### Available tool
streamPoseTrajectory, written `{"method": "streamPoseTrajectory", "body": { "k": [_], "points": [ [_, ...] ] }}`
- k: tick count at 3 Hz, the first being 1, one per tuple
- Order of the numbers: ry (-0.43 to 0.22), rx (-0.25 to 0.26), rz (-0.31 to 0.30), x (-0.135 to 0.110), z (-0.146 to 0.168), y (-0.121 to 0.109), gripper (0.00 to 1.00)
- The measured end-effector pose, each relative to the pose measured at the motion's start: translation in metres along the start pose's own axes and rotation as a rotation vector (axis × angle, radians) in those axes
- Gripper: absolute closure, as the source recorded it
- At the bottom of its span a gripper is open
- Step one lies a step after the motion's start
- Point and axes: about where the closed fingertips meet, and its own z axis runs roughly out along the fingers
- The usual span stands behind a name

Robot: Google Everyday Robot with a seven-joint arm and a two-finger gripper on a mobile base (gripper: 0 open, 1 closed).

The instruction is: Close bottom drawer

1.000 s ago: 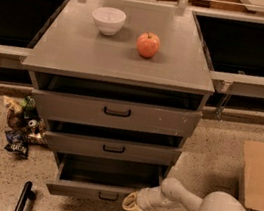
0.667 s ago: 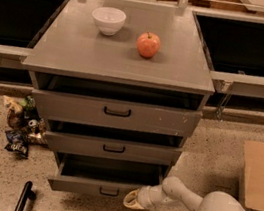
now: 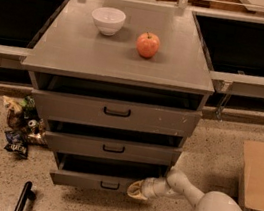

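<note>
The bottom drawer [image 3: 78, 180] sat at the foot of the cabinet, pulled out a little way, its narrow front proud of the middle drawer [image 3: 114, 149] and a dark gap showing over its tray. I had the claw [image 3: 138, 190] low down at the right end of that front, apparently pressed against it. Whether the claw was open or closed I could not tell. I judged the job well along but unfinished: a short push inward remained before the front sat flush.

Room was fair. The floor ahead of the drawer looked bare, wrappers [image 3: 19, 126] lay well off to the left, and a cardboard box [image 3: 261, 173] stood apart on the right. Pushing off-centre, I thought the tray might skew. The bowl [image 3: 108, 20] and apple [image 3: 147, 45] on the surface [image 3: 81, 50] were far from the arm.
</note>
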Motion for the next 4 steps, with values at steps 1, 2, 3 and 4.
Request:
{"method": "streamPoseTrajectory", "body": {
  "k": [1, 2, 3, 4],
  "points": [
    [-0.013, 0.018, -0.003, 0.001, -0.007, -0.014, 0.25],
    [-0.022, 0.022, 0.008, 0.005, -0.013, -0.025, 0.00],
    [-0.023, 0.022, 0.006, 0.005, -0.015, -0.023, 0.00],
    [-0.056, -0.026, -0.030, -0.009, -0.037, -0.006, 0.00]
  ]
}}
